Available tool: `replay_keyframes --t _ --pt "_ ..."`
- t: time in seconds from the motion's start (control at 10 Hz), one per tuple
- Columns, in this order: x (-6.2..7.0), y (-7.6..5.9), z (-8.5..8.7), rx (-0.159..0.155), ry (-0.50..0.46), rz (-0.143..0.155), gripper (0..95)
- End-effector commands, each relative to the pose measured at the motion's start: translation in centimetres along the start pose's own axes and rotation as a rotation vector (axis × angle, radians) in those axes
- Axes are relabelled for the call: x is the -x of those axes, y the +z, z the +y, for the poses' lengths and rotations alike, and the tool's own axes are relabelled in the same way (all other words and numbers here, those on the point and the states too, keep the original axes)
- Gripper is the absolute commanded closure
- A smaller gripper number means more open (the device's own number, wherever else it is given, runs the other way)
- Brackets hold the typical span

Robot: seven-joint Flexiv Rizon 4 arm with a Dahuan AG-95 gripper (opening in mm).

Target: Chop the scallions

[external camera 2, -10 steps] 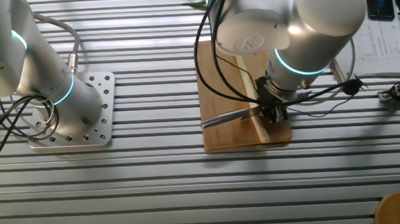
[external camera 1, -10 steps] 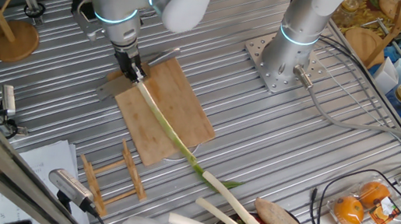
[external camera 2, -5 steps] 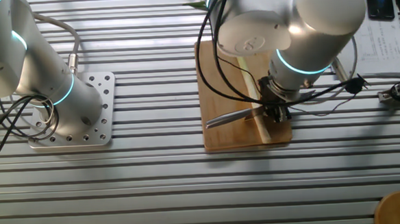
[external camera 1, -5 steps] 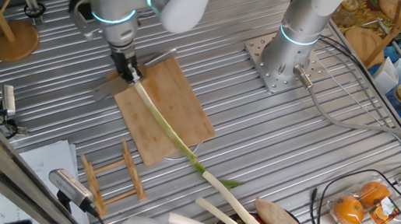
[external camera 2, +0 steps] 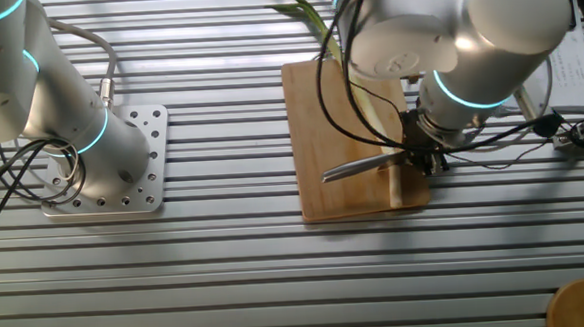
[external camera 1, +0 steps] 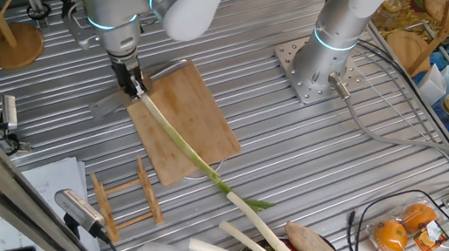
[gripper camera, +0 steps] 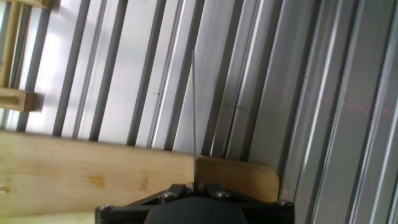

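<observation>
One long thin scallion stalk [external camera 1: 184,146], pale whitish at its root end and dark green at the tip, lies slantwise over the rectangular bamboo cutting board [external camera 1: 200,109], its leaf trailing off the board's near edge onto the ribbed metal bench [external camera 1: 334,159]. At the board's far corner the hand [external camera 1: 132,83] grips a thin steel knife [external camera 2: 357,167] over the pale end. My judgement: cutting is starting; next comes a downward press. Only the hand view shows the blade [gripper camera: 193,112] edge-on.
</observation>
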State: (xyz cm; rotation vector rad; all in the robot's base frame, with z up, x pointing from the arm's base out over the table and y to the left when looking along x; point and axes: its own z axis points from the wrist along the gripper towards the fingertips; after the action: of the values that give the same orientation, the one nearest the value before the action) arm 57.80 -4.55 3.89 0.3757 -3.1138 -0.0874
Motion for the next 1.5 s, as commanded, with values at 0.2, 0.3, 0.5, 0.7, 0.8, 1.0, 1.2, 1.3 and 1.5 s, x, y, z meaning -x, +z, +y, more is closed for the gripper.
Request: replay_keyframes --t 0.2,0.3,0.5,0.7,0.8,1.0,1.2,1.3,1.5 --pt "0.0 -0.8 0.2 0.015 0.009 0.009 95.0" --pt "-0.1 -1.0 0.2 0.012 0.006 0.01 95.0" --pt "-0.2 -1.1 0.3 0.015 0.009 0.005 95.0" --pt "-0.3 -1.9 0.5 0.01 0.01 0.024 95.0" --pt "-0.3 -2.0 0.5 0.01 0.01 0.032 95.0" --pt "-0.5 -1.8 0.5 0.009 0.014 0.044 95.0" --pt "-1.0 -1.4 0.4 0.007 0.014 0.053 95.0" --pt "-1.3 -1.2 0.4 0.007 0.013 0.052 95.0" --pt "-2.0 -0.9 0.4 0.007 0.012 0.051 95.0"
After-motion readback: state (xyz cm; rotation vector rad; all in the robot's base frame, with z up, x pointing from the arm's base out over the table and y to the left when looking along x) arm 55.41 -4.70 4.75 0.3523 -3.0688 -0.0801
